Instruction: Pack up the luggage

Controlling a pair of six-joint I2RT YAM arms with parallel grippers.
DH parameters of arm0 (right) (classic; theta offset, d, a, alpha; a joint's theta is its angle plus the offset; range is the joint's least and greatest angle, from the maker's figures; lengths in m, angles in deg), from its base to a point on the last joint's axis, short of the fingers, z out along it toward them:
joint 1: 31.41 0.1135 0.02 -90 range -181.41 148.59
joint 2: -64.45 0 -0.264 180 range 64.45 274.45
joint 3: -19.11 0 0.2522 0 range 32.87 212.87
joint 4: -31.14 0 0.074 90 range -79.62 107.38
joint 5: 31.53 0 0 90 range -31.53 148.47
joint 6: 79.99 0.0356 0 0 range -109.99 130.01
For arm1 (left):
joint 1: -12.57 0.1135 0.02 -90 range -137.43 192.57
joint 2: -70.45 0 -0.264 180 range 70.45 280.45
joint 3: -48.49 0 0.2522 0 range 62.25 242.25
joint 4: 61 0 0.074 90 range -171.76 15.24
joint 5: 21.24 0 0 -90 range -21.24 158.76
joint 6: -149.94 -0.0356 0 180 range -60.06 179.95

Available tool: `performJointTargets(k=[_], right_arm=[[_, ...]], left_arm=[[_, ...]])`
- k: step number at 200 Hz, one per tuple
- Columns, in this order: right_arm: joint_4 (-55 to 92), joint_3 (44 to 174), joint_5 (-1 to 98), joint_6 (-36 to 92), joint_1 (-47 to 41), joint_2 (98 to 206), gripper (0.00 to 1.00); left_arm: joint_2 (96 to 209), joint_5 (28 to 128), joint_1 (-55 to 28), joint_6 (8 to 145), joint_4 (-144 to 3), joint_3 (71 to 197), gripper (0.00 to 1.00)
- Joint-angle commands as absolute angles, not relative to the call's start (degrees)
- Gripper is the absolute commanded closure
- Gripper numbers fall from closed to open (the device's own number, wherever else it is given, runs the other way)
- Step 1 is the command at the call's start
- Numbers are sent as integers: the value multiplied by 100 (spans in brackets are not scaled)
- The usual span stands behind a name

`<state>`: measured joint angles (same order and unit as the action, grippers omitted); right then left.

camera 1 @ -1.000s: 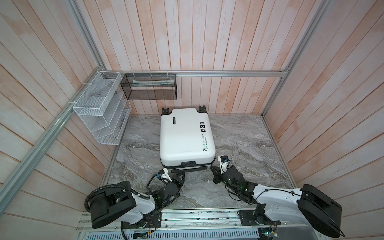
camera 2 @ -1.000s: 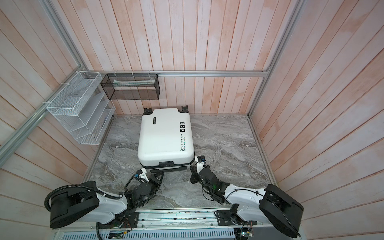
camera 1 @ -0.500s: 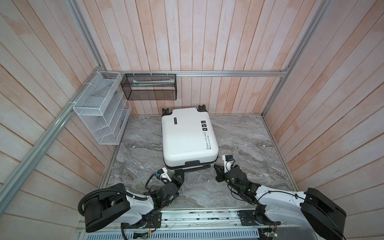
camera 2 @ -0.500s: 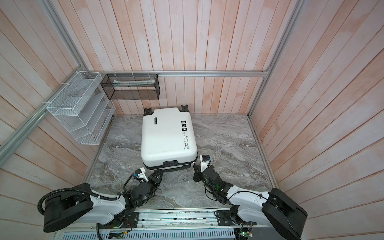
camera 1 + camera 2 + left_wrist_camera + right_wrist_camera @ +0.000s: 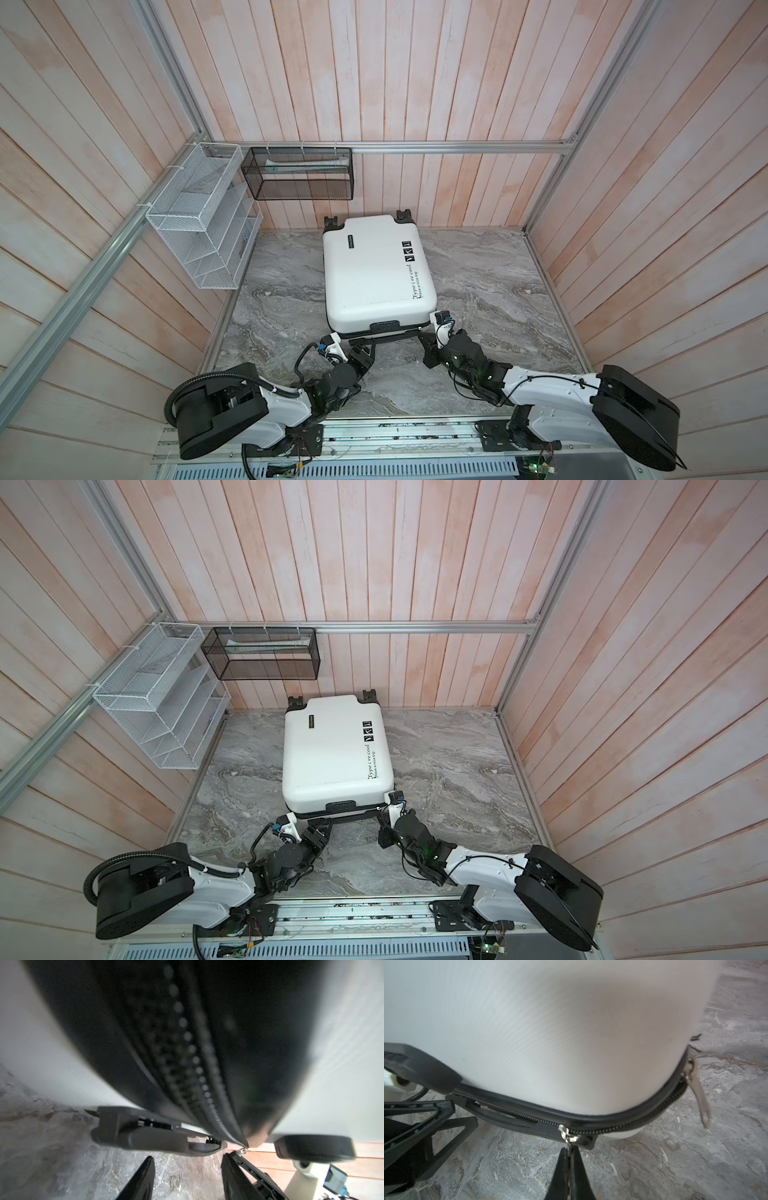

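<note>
1. The luggage (image 5: 376, 270), a small white hard-shell suitcase with black trim, lies flat on the grey marbled floor (image 5: 478, 282). Its near edge is right at the tips of both arms. The right gripper (image 5: 569, 1150) is pinched fully together on the small silver metal zipper pull (image 5: 566, 1136), just ahead of its tips.
2. The left gripper (image 5: 188, 1158) stands roughly half open with nothing between its jaws. The suitcase's black moulded handle (image 5: 158, 1138) sits just beyond them. Nothing steadies the case, so a tug on the pull may drag or swing the whole shell across the smooth floor instead of running the slider.
3. The pinch is on a thin tab at the very fingertips. A pull off-line from the black zipper track (image 5: 623, 1125) could let the tab slip out.
4. To one side of the shut jaws the track bends round a corner, where a second silver pull (image 5: 698, 1095) hangs loose. The slider may bind in that bend or run into the second pull.
5. If the left jaws advance as they stand, they may snag the handle.
</note>
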<state>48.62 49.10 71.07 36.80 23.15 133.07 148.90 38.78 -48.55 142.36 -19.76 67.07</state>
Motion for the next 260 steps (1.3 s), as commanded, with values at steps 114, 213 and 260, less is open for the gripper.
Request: performJointTargets(k=[114, 213, 260], right_arm=[[4407, 4965, 6897, 3533, 2405, 13125, 100], [4402, 4913, 6955, 3552, 2400, 13135, 100], [4177, 4752, 7407, 3725, 2330, 12841, 100]], left_arm=[[17496, 3959, -4878, 14527, 795, 7353, 62], [17854, 3815, -4799, 14427, 1010, 7611, 77], [17827, 3760, -4799, 14476, 1075, 7493, 86]])
